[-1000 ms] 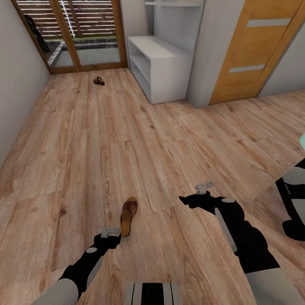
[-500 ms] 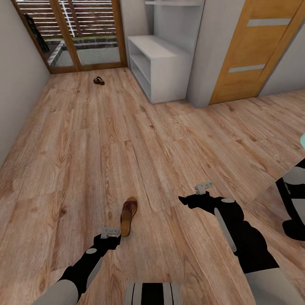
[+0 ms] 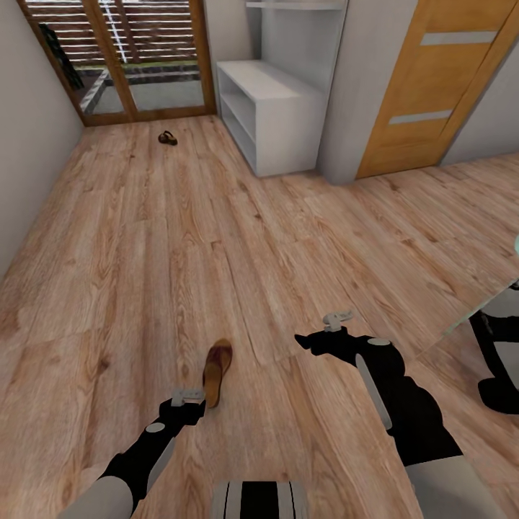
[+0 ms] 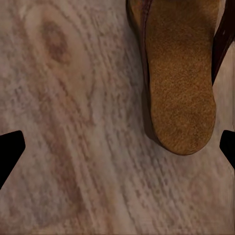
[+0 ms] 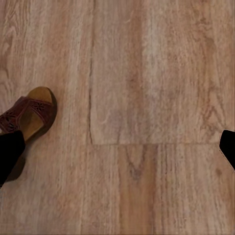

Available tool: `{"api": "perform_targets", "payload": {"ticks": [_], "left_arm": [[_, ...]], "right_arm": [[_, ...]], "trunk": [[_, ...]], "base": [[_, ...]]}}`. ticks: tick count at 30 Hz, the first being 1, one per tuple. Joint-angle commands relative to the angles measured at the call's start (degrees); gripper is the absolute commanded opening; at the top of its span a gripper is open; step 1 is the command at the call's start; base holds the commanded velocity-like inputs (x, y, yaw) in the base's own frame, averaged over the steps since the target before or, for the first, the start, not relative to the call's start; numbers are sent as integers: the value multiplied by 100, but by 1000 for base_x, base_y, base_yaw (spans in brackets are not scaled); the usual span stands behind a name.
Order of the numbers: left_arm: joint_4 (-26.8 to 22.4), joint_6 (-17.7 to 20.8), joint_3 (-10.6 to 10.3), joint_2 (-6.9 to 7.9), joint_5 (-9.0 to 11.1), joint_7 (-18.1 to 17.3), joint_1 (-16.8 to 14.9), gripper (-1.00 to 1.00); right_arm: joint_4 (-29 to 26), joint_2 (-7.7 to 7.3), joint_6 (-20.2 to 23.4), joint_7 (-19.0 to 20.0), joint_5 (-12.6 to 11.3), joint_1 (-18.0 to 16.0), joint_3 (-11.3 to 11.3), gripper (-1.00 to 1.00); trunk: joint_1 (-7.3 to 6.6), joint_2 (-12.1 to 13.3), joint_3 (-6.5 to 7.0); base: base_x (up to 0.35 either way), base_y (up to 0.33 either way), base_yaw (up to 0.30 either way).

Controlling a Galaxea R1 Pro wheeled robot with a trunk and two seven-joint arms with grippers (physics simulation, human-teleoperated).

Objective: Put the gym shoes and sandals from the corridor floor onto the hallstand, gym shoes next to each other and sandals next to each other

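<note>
Left hand low over the corridor floor, fingers spread wide, holding nothing. Just beside it, one brown sandal flat on the floor, heel end near the hand. Farther off by the glass door, second sandal on the floor. Right hand released too, above bare planks. Past it, pale hallstand against the wall, near an orange door.

brown sandal flat on plank floor, second sandal far
</note>
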Motion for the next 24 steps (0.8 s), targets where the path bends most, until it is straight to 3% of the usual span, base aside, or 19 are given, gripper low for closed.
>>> {"api": "perform_targets", "payload": {"ticks": [1,24], "left_arm": [[-2,-3,-4,0,-29,2,-1,100],[-10,-23,2,-4,-29,12,3,100]], "right_arm": [[-5,-1,27,-6,-25,-2,5,100],[-8,12,27,-7,-23,0,-1,100]], "trunk": [[1,-1,-4],[1,-1,-4]], "base": [[177,-114,0],[100,-66,0]]}}
